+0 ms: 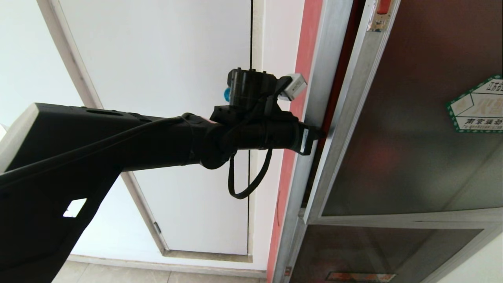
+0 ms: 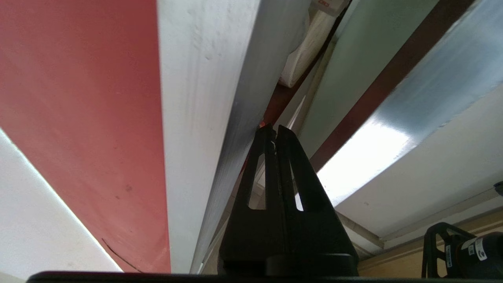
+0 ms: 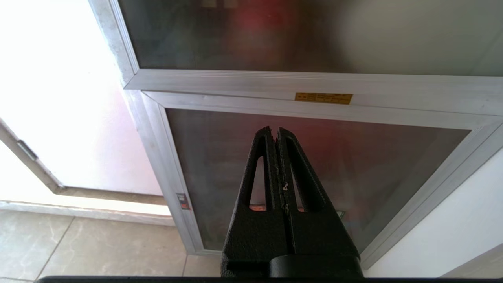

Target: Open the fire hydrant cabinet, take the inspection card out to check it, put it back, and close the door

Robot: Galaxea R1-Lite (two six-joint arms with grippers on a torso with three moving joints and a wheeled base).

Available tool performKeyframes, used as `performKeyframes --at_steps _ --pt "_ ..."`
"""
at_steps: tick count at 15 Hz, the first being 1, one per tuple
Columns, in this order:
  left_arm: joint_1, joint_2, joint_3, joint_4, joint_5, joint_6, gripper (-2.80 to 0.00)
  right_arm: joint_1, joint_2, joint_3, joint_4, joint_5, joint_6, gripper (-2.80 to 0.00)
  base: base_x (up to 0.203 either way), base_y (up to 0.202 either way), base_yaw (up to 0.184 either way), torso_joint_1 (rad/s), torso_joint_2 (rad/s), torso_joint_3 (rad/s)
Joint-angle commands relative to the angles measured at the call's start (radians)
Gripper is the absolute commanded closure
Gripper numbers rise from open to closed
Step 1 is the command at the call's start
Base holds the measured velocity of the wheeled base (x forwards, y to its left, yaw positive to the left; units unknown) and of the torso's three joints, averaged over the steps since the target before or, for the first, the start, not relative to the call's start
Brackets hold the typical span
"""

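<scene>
Where the left gripper (image 2: 274, 127) meets the cabinet, its fingers are pressed together with nothing between them, tips poked into the narrow gap between the fire hydrant cabinet (image 1: 316, 70) frame and the edge of the door (image 1: 412, 118). Door already stands slightly ajar at that edge.

Handling, as a judgement: door is a stiff silver-framed pane of tinted glass, probably fairly heavy, swinging on hinges rather than lifting. Glass is smooth and fragile, so no purchase there. Metal edge rail is the place to work: hook behind it and lever outward, as the tips are placed to do. Bare metal looks slick; closed tips could slide off.

Right gripper (image 3: 276, 131) hangs parked low, fingers together and empty, facing the smaller lower pane, with a small brass plate (image 3: 323, 98) on the crossbar above it.

Farther in, through the gap, a pale rounded shape (image 2: 302, 51) shows against red interior; likely the hose roll, cannot be sure.

Hidden or unclear: inspection card not visible in any view. Hinges not seen. Hexagonal sticker (image 1: 477, 106) cut off at the frame edge, its text only partly legible. Tinted glass masks the contents to a reddish blur. Left arm blocks part of the white panel (image 1: 169, 59) behind.
</scene>
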Motion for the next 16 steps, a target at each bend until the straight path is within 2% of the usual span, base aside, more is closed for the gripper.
performKeyframes --at_steps 1,6,16 --pt "-0.001 0.016 -0.011 -0.002 -0.001 0.002 0.00 0.000 0.002 0.000 0.000 0.000 0.000 0.00 0.000 0.000 0.000 0.000 0.00 0.000" --pt "-0.019 0.015 -0.013 -0.002 -0.001 0.016 0.00 0.000 0.002 0.000 0.000 0.000 0.000 0.00 0.000 0.000 0.000 0.000 0.00 0.000" --pt "-0.125 -0.076 0.066 -0.002 0.034 0.016 0.00 0.000 0.002 0.000 0.000 0.000 0.000 0.00 0.000 0.000 0.000 0.000 0.00 0.000"
